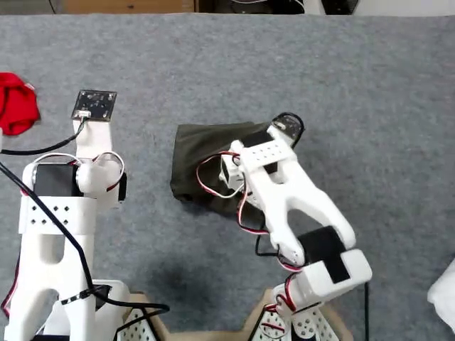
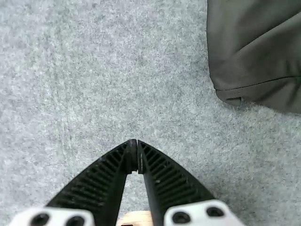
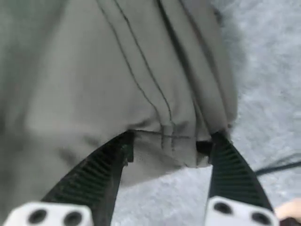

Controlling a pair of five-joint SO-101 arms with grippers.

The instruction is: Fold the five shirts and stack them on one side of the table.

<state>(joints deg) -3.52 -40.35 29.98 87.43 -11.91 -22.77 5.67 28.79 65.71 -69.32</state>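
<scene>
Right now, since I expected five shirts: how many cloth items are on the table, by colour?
red shirt: 1
dark shirt: 1
white cloth, cut off at the table's edge: 1
Total: 3

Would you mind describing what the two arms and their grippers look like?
The left arm and right arm are white moulded plastic with black motor blocks and thin red, white and black cables. The left gripper and right gripper have black ribbed tapering fingers on white screw-holed mounts.
</scene>
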